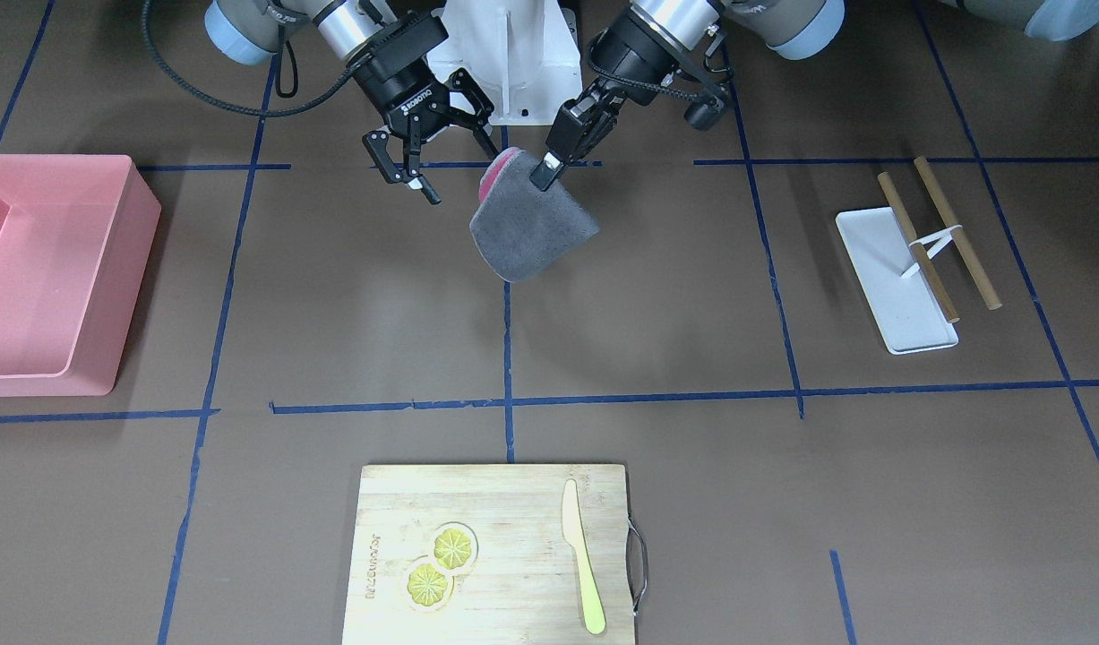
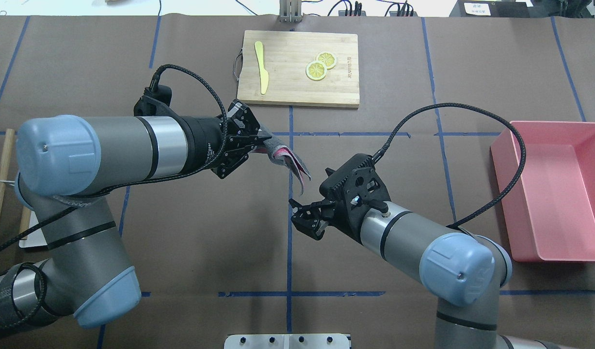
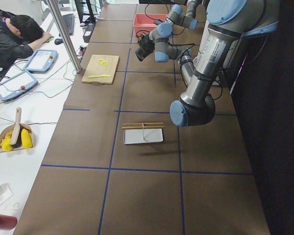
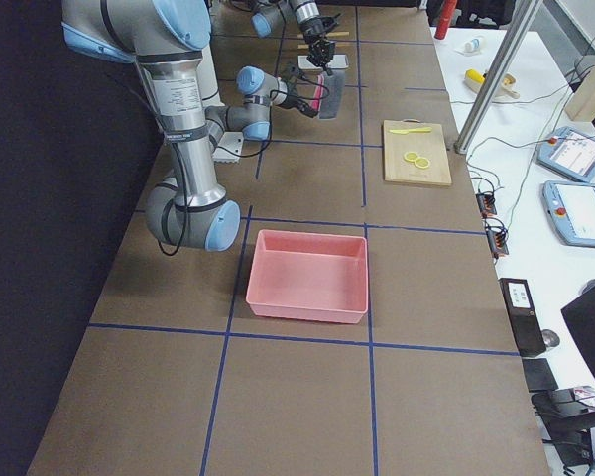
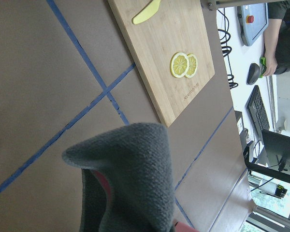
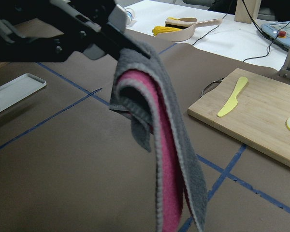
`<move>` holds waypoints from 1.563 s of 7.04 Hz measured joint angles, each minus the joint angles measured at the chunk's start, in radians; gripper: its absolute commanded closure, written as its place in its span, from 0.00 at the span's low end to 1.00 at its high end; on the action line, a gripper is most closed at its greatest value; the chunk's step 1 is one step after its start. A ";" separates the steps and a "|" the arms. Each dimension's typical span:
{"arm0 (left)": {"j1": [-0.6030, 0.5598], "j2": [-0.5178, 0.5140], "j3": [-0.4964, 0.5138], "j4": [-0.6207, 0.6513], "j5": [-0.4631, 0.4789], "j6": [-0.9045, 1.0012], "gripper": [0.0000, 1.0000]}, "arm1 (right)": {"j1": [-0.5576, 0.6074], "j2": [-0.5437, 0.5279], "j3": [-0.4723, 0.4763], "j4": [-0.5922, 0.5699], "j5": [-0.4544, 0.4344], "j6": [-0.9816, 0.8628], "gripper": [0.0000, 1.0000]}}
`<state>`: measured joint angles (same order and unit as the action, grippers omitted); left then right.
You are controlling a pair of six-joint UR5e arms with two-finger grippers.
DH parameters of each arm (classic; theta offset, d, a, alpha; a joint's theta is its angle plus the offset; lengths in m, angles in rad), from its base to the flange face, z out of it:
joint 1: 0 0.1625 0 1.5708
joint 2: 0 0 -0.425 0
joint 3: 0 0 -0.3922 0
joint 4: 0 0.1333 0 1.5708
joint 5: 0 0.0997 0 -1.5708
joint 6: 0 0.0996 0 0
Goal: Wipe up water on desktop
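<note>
Over the middle of the large matte brown desktop (image 1: 352, 296) with its blue tape grid, near the robot's base, the left gripper (image 1: 546, 167) was pinched on one top corner of a folded grey cloth with a pink inner face (image 1: 527, 228). The cloth hung down from that corner, its lower edge well clear of the surface. Just beside it, the right gripper (image 2: 299, 215) stood with its jaws spread wide and nothing between them, its fingers close to the cloth's pink edge but apart from it.

Bare desktop lay all round the cloth. The pale bamboo cutting board (image 1: 495, 502), carrying two lemon slices (image 1: 440, 563) and a yellow knife (image 1: 581, 569), sat well apart at the far edge. The pink rectangular plastic bin (image 1: 110, 269) stood well off to the robot's right. The small white rectangular tray (image 1: 889, 287), with two brown sticks (image 1: 957, 231) across it, stood well off to the robot's left.
</note>
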<state>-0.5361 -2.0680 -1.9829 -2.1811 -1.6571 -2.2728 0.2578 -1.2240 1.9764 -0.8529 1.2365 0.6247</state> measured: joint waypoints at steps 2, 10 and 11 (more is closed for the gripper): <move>0.010 -0.014 0.006 0.001 -0.001 -0.013 0.94 | -0.012 0.006 -0.003 0.000 -0.008 0.001 0.01; 0.086 -0.036 0.012 0.003 -0.001 -0.016 0.94 | -0.011 0.008 -0.007 -0.001 -0.021 0.003 0.26; 0.087 -0.035 0.012 0.003 -0.001 -0.016 0.94 | -0.011 0.009 -0.006 0.000 -0.020 0.007 0.40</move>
<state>-0.4495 -2.1031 -1.9712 -2.1782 -1.6582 -2.2884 0.2464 -1.2153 1.9707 -0.8534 1.2164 0.6313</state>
